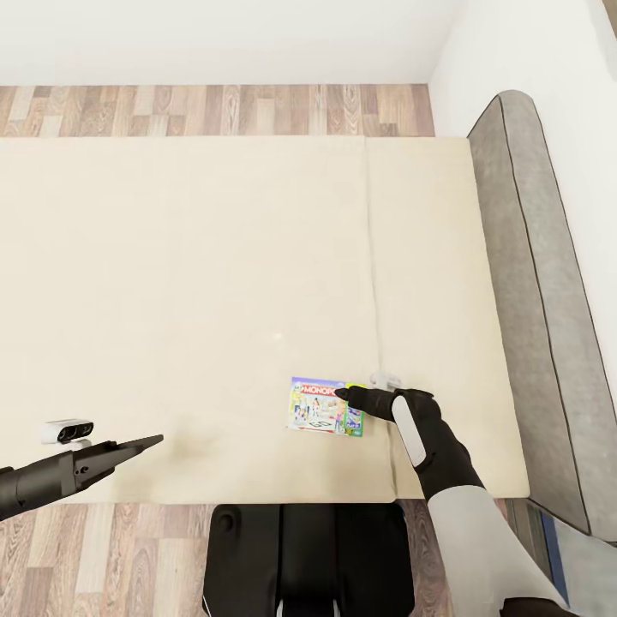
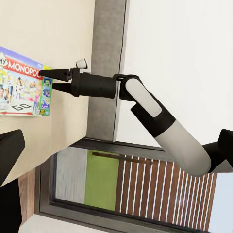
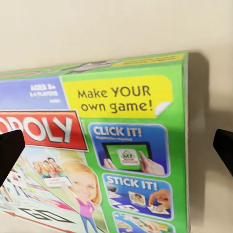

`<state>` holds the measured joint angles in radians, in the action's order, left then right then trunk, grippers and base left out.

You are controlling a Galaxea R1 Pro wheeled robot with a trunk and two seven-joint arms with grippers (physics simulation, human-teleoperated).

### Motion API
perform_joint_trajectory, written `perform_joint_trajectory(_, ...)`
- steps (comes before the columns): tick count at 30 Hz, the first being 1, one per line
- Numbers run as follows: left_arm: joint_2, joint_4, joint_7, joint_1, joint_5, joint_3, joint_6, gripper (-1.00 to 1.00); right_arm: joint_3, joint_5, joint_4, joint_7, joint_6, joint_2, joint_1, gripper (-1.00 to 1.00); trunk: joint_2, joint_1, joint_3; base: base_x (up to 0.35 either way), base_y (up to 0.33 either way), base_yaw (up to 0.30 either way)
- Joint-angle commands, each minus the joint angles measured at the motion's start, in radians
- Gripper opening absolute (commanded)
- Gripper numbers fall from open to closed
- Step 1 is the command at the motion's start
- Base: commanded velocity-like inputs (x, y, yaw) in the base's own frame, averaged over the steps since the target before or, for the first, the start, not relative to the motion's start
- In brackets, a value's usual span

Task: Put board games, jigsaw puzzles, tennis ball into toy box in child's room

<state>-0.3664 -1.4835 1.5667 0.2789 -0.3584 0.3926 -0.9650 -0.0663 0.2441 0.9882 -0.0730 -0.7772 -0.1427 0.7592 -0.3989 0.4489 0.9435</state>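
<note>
One board game (image 1: pixel 317 410), a flat green and blue Monopoly box with a red band, lies on the bed (image 1: pixel 214 283) near its front edge. My right gripper (image 1: pixel 341 394) hovers open at the box's right end, fingers pointing along the cover. The left wrist view shows the board game (image 2: pixel 19 82) from the side with the right gripper (image 2: pixel 47 80) just over its edge, jaws slightly apart. Close up, the board game (image 3: pixel 126 97) lies between the open right gripper (image 3: pixel 116 150) tips. My left gripper (image 1: pixel 150 443) hangs open over the bed's front left, empty.
The grey headboard (image 1: pixel 531 283) runs along the bed's right side against a white wall. Wood floor (image 1: pixel 214 110) shows beyond the far edge and in front of the mattress. My dark base (image 1: pixel 300 557) stands at the bed's front edge.
</note>
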Motion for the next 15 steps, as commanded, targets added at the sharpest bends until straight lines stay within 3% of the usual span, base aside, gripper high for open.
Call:
perform_joint_trajectory(1, 0.000, 0.000, 0.004, 0.001, 0.001, 0.000, -0.011, 1.00, -0.004, 0.007, -0.010, -0.011, -0.001, -0.001, 0.000, 1.00, -0.001, 0.001, 0.001, 0.000, 0.035, 0.000)
perform_joint_trajectory(15, -0.002, 0.000, 0.004, 0.001, 0.001, 0.000, -0.011, 1.00, -0.004, 0.008, -0.010, -0.011, -0.001, -0.002, 0.000, 1.00, -0.001, 0.001, 0.001, 0.000, 0.060, 0.000)
